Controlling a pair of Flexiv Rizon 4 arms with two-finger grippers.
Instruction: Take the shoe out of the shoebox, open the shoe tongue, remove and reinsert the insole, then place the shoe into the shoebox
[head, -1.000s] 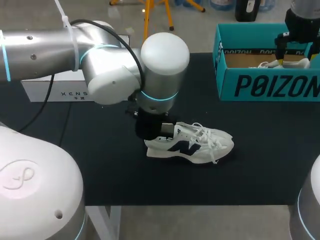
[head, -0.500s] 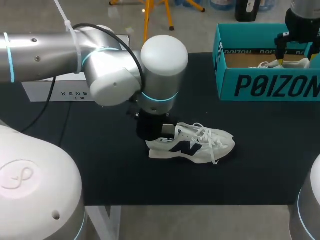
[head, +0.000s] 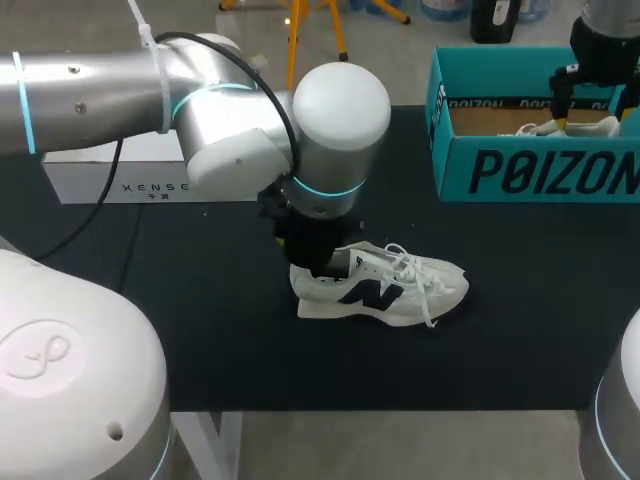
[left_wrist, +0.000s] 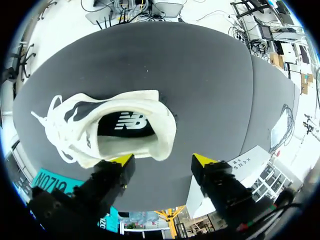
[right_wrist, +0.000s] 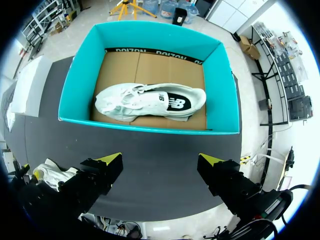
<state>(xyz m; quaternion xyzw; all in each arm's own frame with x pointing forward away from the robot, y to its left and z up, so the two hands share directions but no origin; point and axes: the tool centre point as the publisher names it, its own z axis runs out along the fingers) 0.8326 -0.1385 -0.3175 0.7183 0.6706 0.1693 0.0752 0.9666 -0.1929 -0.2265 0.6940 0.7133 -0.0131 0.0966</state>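
Left claw (left_wrist: 163, 160) is spread wide and holds nothing. The shoe (left_wrist: 110, 130) lies on its sole just ahead of it. The heel rim sits between the fingers, closer to one tip than the other; I can't tell whether that tip touches it. Dark insole (left_wrist: 127, 125) is visible in the opening just ahead of the claw. The toe end, further ahead, is hard to make out behind the laces (left_wrist: 52, 117).

From the head view the left arm (head: 340, 120) covers its own claw and the shoe's (head: 385, 285) heel, so the fingers can't be checked there.

Right claw (right_wrist: 160, 160) is also spread wide and holding nothing, hovering over the near wall of the teal shoebox (right_wrist: 150, 127). A second shoe (right_wrist: 150, 102) lies on its sole on the box floor ahead of that claw. In the head view the box wall (head: 540, 165) hides most of it, and the right arm (head: 600, 40) is cut off at the frame edge.

A white box (left_wrist: 235, 167) sits off to one side of the left claw, on the black table (head: 200, 330), well clear of the shoe. Nothing lies between the claw and the shoe.

Vs 1 s ago: the left arm has shifted slightly toward the toe side, its wrist now more over the heel opening. The shoe has barely moved. The right arm is unchanged.
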